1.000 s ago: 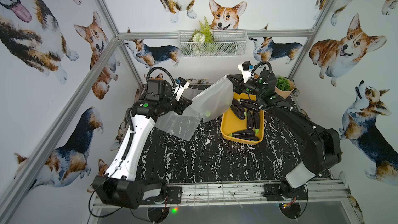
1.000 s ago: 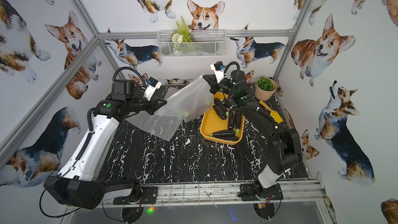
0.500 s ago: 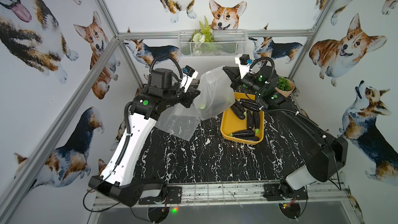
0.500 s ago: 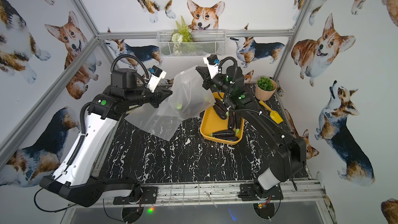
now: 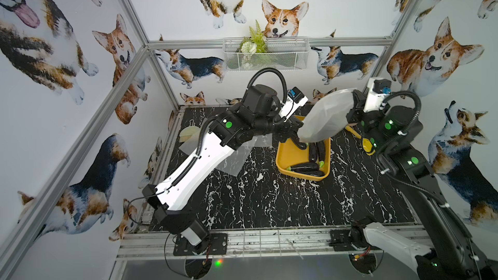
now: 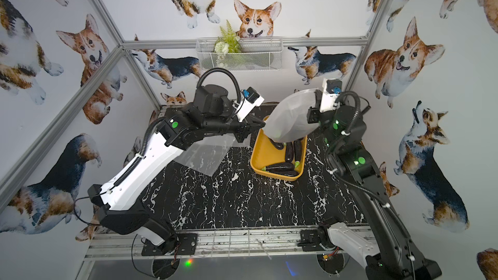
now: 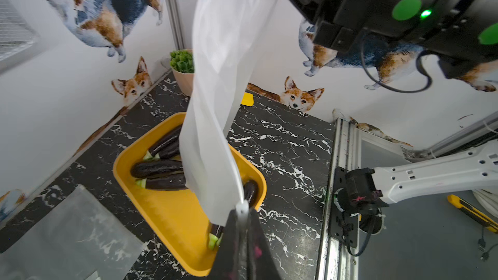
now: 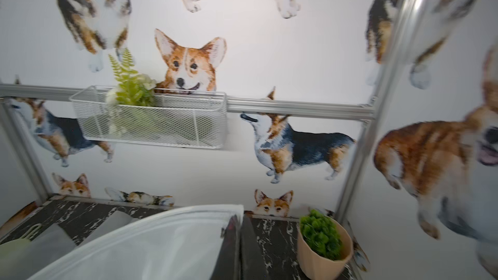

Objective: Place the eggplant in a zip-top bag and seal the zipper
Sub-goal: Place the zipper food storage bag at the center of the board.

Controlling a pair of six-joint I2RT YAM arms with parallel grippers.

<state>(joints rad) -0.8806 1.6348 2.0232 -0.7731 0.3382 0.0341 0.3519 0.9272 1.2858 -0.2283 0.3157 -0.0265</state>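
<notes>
Left wrist view: left claw [image 7: 242, 214] clamped on zip-top bag [image 7: 223, 76] corner.
Right claw [image 8: 240, 220]: gripping opposite bag edge.
Eggplants [image 7: 157, 168]: in yellow tray [image 7: 172, 219], just right of table centre.
Progress: bag aloft, seemingly empty; loading, sealing outstanding.

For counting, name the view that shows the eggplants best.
The left wrist view: the eggplants show large in the yellow tray, though the bag hides some. Both top views show them small; the right wrist view, none.
</notes>
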